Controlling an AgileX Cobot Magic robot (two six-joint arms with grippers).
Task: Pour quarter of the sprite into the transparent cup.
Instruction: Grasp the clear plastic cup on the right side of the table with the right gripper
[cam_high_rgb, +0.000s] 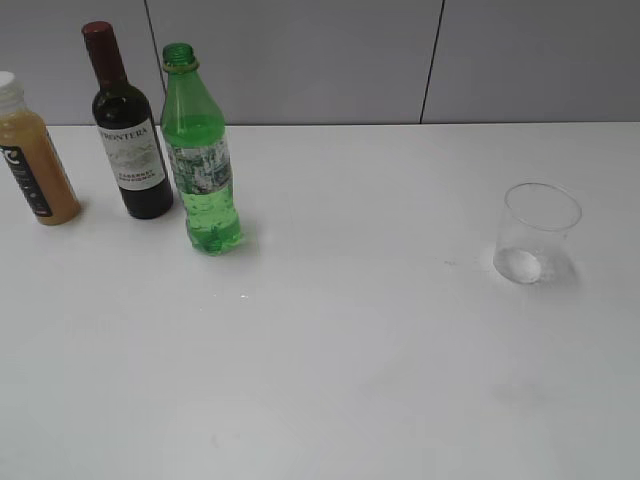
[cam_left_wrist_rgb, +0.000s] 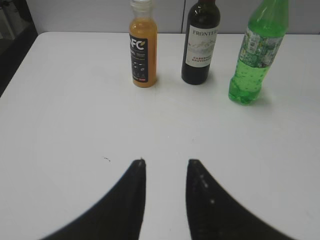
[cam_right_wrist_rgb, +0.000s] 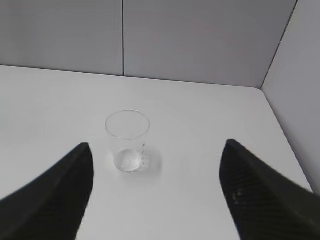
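Note:
The sprite (cam_high_rgb: 200, 160), a tall green bottle with a green-and-white label and no cap, stands upright at the back left of the white table; it also shows in the left wrist view (cam_left_wrist_rgb: 255, 55) at the upper right. The transparent cup (cam_high_rgb: 538, 233) stands upright on the right; in the right wrist view (cam_right_wrist_rgb: 128, 141) it sits ahead and left of centre. My left gripper (cam_left_wrist_rgb: 166, 161) is open and empty, well short of the bottles. My right gripper (cam_right_wrist_rgb: 157, 145) is wide open and empty, short of the cup. Neither gripper shows in the exterior view.
A dark wine bottle (cam_high_rgb: 128, 130) with a white label stands just left of the sprite, and an orange juice bottle (cam_high_rgb: 30, 155) stands at the far left. Grey wall panels (cam_high_rgb: 400, 60) back the table (cam_high_rgb: 350, 350). The table's right edge meets a side wall (cam_right_wrist_rgb: 295, 125).

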